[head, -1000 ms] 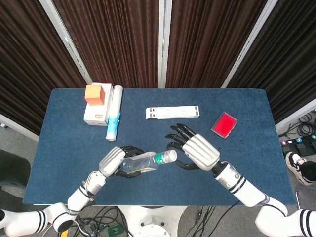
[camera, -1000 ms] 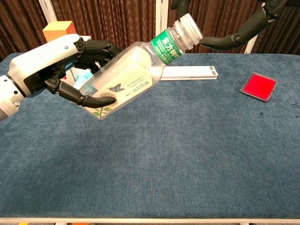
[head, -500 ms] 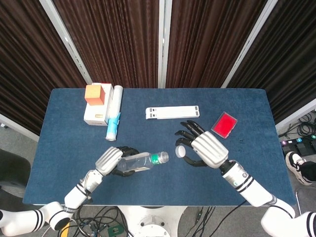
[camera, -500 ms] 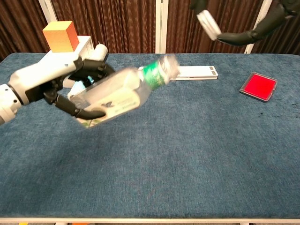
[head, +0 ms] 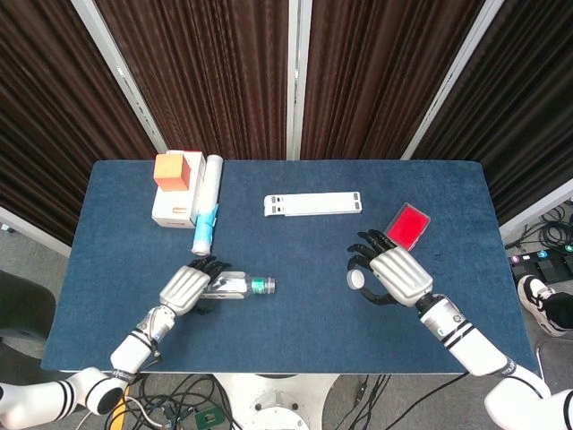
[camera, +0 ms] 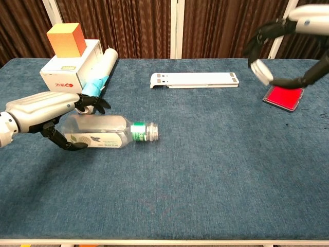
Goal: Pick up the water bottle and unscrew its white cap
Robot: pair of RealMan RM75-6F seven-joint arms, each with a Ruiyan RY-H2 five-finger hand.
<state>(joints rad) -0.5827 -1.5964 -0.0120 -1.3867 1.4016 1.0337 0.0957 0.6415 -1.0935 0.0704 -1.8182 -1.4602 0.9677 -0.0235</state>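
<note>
While the water bottle [camera: 105, 137] is gripped on its side against the table [camera: 205, 170] by the left hand [camera: 43, 110], steadied, the white cap [camera: 260, 71] is pinched clear by the right hand [camera: 288, 49].

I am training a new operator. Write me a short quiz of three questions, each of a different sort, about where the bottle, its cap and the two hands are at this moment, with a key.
1. True or false: the white cap is on the water bottle.
2. Which hand holds the cap?
A. left hand
B. right hand
C. neither hand
3. Fill in: the bottle lies on its ____ on the blue table, with its open neck pointing away from the left hand.

Key
1. False: the neck is bare.
2. B: the right hand pinches the cap, near the red card.
3. side
</note>
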